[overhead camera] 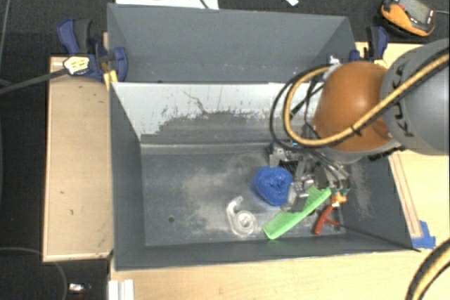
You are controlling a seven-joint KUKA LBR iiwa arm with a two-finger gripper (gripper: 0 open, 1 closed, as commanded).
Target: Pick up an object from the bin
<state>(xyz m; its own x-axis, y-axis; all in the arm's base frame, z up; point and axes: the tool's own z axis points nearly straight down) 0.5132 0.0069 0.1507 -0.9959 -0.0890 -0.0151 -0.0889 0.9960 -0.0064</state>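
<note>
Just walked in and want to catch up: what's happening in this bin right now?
A robot arm reaches into the grey bin from the right. Its end effector is low over the right part of the floor, close beside a blue crumpled lump and just above a green strip. A clear plastic piece lies left of the strip, and a small red thing lies to its right. Whether it has hold of anything cannot be seen.

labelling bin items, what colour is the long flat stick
The stick is bright green, camera view.
</note>
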